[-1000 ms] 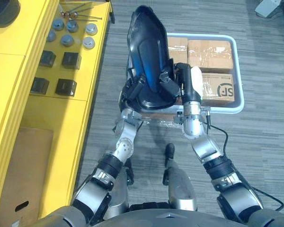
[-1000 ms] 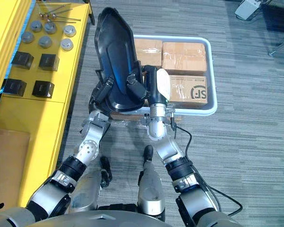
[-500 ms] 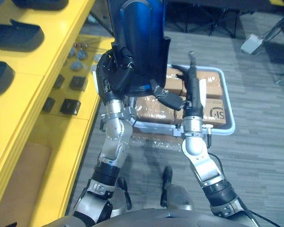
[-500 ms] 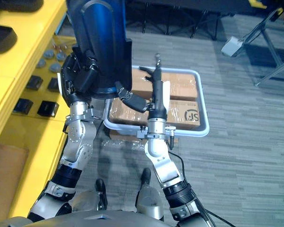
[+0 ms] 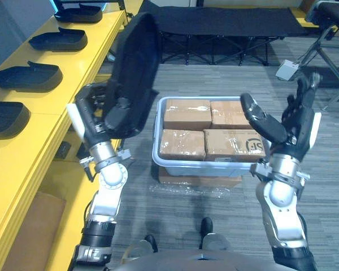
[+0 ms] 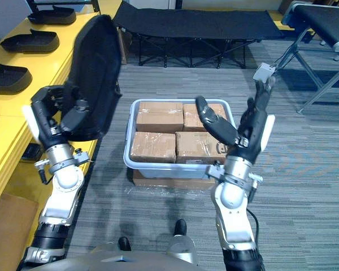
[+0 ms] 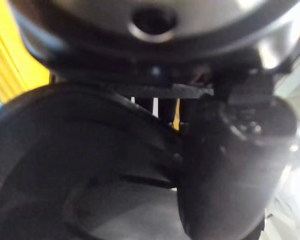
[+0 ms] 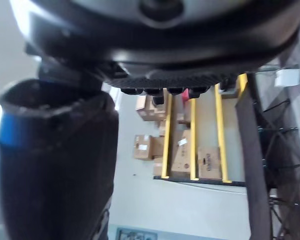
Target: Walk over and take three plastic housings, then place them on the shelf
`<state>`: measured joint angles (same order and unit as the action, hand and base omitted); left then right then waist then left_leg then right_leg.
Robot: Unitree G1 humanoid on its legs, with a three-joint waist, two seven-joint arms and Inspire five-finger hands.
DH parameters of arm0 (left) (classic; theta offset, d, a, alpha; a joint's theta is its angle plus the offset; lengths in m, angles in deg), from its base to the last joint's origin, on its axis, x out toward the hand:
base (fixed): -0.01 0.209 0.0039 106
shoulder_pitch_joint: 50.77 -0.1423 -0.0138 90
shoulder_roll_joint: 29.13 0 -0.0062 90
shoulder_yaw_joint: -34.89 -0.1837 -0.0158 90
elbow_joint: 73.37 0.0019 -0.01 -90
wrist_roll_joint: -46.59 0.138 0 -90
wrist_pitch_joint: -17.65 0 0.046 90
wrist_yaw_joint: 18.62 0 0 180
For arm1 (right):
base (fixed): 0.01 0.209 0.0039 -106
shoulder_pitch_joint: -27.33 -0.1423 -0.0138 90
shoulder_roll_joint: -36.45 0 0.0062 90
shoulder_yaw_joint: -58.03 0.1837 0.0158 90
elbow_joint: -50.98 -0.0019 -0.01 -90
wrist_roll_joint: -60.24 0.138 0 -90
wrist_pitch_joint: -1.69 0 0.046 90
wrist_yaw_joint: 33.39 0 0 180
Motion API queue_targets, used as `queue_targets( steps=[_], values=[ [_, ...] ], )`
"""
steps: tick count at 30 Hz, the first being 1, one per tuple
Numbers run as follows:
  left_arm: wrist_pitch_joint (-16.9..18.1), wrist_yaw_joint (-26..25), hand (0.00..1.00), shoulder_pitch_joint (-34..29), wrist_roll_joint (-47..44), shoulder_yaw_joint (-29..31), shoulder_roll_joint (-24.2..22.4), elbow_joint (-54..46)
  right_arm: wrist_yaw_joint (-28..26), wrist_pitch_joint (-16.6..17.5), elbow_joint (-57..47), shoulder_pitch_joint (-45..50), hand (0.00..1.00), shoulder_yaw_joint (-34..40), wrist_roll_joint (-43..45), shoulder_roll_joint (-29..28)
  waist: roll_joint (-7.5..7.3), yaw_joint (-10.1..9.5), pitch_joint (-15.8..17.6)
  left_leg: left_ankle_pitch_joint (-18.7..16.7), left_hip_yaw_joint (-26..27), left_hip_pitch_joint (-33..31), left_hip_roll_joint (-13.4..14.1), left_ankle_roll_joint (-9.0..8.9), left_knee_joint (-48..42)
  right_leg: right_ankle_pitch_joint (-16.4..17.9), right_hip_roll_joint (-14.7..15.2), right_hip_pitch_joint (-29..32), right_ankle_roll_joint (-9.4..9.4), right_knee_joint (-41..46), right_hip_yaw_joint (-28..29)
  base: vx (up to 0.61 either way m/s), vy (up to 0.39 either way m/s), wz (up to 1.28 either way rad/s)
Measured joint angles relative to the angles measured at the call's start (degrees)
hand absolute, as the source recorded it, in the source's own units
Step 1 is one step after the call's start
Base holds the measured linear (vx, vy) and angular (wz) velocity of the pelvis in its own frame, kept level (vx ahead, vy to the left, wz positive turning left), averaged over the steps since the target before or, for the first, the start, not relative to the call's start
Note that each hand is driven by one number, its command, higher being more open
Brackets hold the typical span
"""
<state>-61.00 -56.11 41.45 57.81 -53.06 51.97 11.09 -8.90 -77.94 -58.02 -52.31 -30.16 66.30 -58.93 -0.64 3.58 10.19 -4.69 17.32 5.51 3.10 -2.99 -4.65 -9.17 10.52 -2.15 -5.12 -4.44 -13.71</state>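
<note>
A black plastic housing (image 5: 133,73) stands upright in my left hand (image 5: 96,110), whose fingers curl round its lower edge; its dark inner surface (image 7: 80,150) also shows in the left wrist view. It hangs beside the yellow shelf (image 5: 56,101), above the floor. Several more black housings (image 5: 28,76) lie in a row on the shelf top. My right hand (image 5: 298,125) is raised over the right end of the tub, fingers straight and spread, holding nothing.
A grey tub (image 5: 158,158) packed with cardboard boxes (image 5: 183,144) sits on the floor straight ahead, on another box. A black folding cot (image 5: 226,22) stands behind it, and metal frame legs (image 6: 322,84) at the far right. Grey carpet lies around them.
My right hand has let go of the housing, opened and swung out to the right. The left hand alone has lifted the housing up and left toward the shelf. The camera has tilted up.
</note>
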Motion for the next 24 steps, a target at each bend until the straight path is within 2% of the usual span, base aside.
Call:
queue_targets(
  steps=[2, 4, 6, 9, 15, 18, 21, 23, 24],
  values=[
    [1.13, 0.62, 0.0, -3.36, -4.51, 1.15, -0.11, -3.11, -1.99, -3.59, 1.1, 3.79, 1.0, 0.2, 0.05, -1.27, -0.19, 0.4, -0.31, -0.05, 0.21, 0.0, 0.05, -0.04, 0.08, 0.01, -0.07, 0.16, 0.02, 0.0, 0.18, -0.02, -0.01, -0.06],
    [2.61, 2.0, 0.0, -6.43, -7.41, 1.17, -0.54, -5.91, -3.2, -4.59, 1.54, 6.23, 1.0, 0.15, 1.84, -2.77, -0.18, 0.37, -0.34, -0.08, 0.33, 0.02, 0.07, -0.07, 0.12, 0.02, -0.1, 0.25, 0.03, -0.01, 0.32, -0.01, -0.006, -0.03],
    [5.07, 6.11, 0.0, -12.16, -14.52, 1.22, -2.42, -11.16, -5.42, -4.78, 2.52, 8.72, 1.0, 0.0, 3.91, -4.84, -0.16, 0.37, -0.4, -0.23, 0.65, 0.21, 0.09, -0.07, 0.07, 0.02, -0.15, 0.25, 0.03, -0.02, 0.72, -0.03, -0.013, -0.08],
    [7.8, 11.07, 0.0, -16.13, -21.28, 1.44, -4.94, -13.42, -8.06, -4.77, 3.83, 9.35, 1.0, -0.12, 6.08, -5.33, -0.06, -0.43, -0.52, -0.31, 0.62, 0.81, 0.08, -0.07, 0.1, 0.09, -0.15, -0.38, 0.06, -0.03, 0.72, -0.05, -0.012, -0.01],
    [7.83, 14.37, 0.0, -18.74, -22.68, 5.01, -5.65, -15.93, -10.18, -4.69, 8.4, 7.26, 1.0, -0.35, 5.75, -5.21, 0.24, -1.85, -1.85, -0.17, -2.73, -0.04, -0.34, 0.27, 0.76, 1.25, 0.3, -1.36, 0.12, -0.05, -2.59, -0.05, -0.021, 0.27],
    [7.83, 15.4, 0.0, -19.68, -24.4, 8.35, -6.24, -19.35, -10.19, -4.75, 11.87, 4.33, 1.0, -1.9, 5.53, -4.7, 0.29, -3.37, -2.22, 1.06, -5.16, -1.2, -0.56, 0.15, 0.8, 1.19, 0.49, -1.5, 0.19, -0.06, -5.15, -0.01, -0.018, 0.46],
    [7.97, 15.48, 0.0, -20.97, -24.87, 12.77, -7.66, -21.95, -10.25, -5.33, 12.63, 1.8, 1.0, -5.23, 5.47, -4.64, 0.41, -5.75, -2.56, 1.19, -8.81, -1.79, -0.61, 0.1, 0.4, 1.53, 0.48, -3.1, -0.04, -0.09, -8.85, 0.02, -0.022, 0.57],
    [8.59, 15.9, 0.0, -21.21, -25.43, 16.1, -8.49, -22.09, -10.33, -5.73, 12.91, -1.42, 1.0, -7.33, 5.48, -4.67, 0.23, -8.26, -3.16, 1.3, -11.2, -3.44, -0.74, 0.12, -0.36, 1.59, 0.52, -3.21, -0.04, -0.11, -11.44, 0.0, -0.006, 0.53],
    [8.63, 16.17, 0.0, -21.58, -26.06, 16.92, -8.8, -22.13, -10.36, -5.75, 13.32, -2.49, 1.0, -8.06, 5.48, -4.68, 0.19, -8.7, -3.18, 1.33, -11.61, -3.58, -0.79, 0.14, -0.47, 1.59, 0.54, -3.38, -0.04, -0.11, -11.85, 0.01, 0.007, 0.44]
  ],
)
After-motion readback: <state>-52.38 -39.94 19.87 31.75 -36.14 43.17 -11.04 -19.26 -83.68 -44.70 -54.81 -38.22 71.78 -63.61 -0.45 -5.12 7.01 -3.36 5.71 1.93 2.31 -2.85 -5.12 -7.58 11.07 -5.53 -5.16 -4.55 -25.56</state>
